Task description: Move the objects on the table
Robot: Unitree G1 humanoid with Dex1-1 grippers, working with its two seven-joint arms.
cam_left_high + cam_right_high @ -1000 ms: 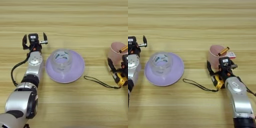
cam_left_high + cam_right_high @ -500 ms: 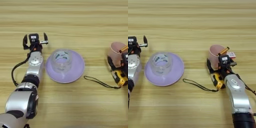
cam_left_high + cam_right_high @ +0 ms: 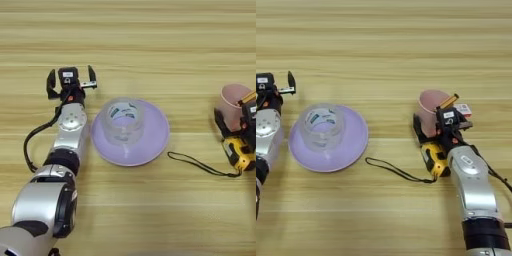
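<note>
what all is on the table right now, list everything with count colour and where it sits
plate: 1, lilac, left of middle
tape roll: 1, clear, standing on the plate
cup: 1, pink, right side
pencil: 1, yellow, leaning out of the cup
tape measure: 1, yellow and black, just in front of the cup
cord: 1, black, trailing left from the tape measure toward the plate
table: 1, light tan wood
left hand: 1, black fingers spread open, left of the plate, holding nothing
right hand: 1, black, at the cup and tape measure
</note>
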